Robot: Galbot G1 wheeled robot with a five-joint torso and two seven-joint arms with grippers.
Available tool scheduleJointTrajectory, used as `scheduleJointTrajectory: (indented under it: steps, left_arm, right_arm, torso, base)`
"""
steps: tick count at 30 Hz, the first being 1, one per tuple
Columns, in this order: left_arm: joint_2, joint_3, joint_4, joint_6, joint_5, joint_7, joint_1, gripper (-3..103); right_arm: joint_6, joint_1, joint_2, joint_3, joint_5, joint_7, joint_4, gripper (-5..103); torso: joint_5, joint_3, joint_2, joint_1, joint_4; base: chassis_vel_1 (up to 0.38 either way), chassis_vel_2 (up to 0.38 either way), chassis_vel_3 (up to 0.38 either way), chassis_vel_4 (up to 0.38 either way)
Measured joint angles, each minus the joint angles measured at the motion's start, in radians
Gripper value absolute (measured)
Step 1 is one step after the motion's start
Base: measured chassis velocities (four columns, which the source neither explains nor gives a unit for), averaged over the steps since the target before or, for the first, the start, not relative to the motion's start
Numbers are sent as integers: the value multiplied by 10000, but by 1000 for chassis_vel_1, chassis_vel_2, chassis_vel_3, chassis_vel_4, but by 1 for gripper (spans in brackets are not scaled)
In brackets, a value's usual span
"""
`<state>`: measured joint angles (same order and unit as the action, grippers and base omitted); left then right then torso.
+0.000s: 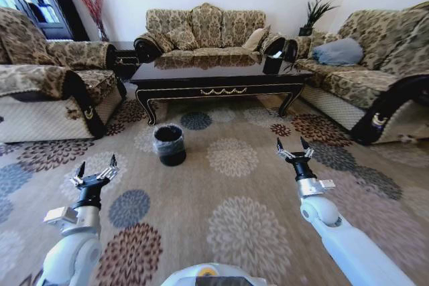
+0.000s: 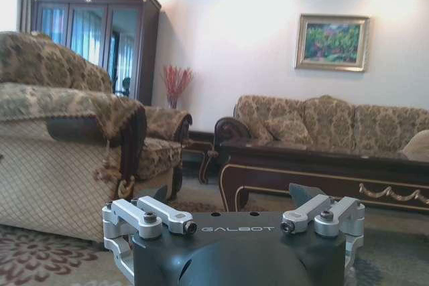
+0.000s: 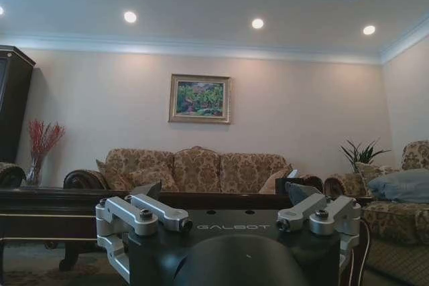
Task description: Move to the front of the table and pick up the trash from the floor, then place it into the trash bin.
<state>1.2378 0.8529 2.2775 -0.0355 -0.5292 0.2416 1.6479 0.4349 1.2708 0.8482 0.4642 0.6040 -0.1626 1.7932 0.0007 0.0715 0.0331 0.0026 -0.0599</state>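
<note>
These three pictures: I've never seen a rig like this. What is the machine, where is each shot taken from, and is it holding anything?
It is a wheeled robot with two arms. The wide picture comes from its head, looking down over a flowered carpet. The left gripper and right gripper hang above the carpet, jaws open, holding nothing. The other two pictures come from cameras on each wrist, looking over the left gripper and right gripper toward the sofas. Ahead stands a dark coffee table, with a small black bin on the carpet before it. I can make out no litter on the carpet.
</note>
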Motion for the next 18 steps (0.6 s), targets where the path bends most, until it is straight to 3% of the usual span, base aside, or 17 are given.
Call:
scheduleJointTrajectory:
  steps: [2, 4, 18]
  left_arm:
    - [-44, -1, -6, 9, -1, 0, 3, 100]
    - [-74, 3, -6, 24, 2, 0, 17, 100]
    - [-9, -31, 21, 122, 125, 2, 93, 100]
  right_arm:
    - [20, 40, 20, 25, -37, 0, 0, 100]
    - [50, 91, 65, 35, -107, 3, -19, 100]
    - [540, 53, 106, 103, -191, 231, -331, 100]
  torso:
    - [-16, 3, -2, 2, 0]
    - [-3, 0, 0, 0, -1]
    - [-10, -2, 0, -1, 2]
  base:
    - [319, -381, -320, 367]
    - [312, -406, -300, 432]
    - [279, -397, -285, 392]
